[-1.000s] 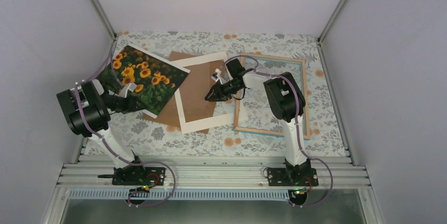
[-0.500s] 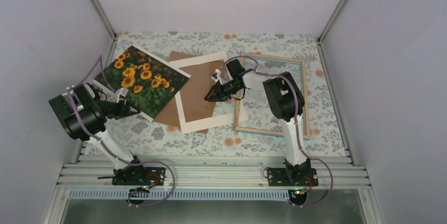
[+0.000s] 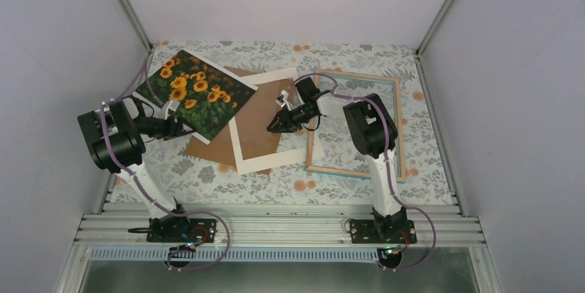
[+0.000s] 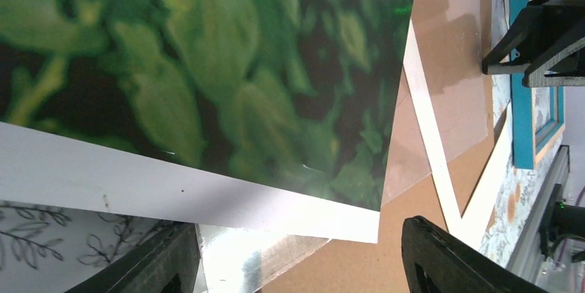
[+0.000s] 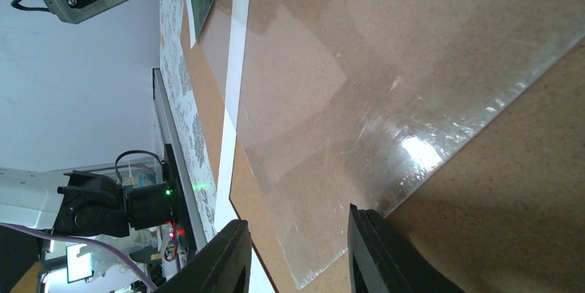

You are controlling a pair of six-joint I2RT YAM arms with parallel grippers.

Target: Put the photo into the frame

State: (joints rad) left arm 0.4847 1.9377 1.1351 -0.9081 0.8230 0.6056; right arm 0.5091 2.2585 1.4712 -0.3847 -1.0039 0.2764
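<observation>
On counter (image 3: pixel 276 179), left: left gripper (image 3: pixel 181 126), fingers apart, at photo (image 3: pixel 196 93) edge. Ctr: right gripper (image 3: pixel 273 128), fingers apart, at clear sheet (image 5: pixel 386 86). Frame (image 3: pixel 359 75) at right.

You are looking at a table (image 3: pixel 207 172) covered in floral cloth. At its centre the brown backing board (image 3: pixel 259 124) lies flat, with the cream mat (image 3: pixel 272 162) across it. At three o'clock from the board, the frame (image 3: pixel 345 171) lies flat, cloth showing through its opening.

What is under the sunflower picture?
The photo lies partly over the brown backing board and a clear sheet. Whatever is under the rest of it is covered.
</observation>
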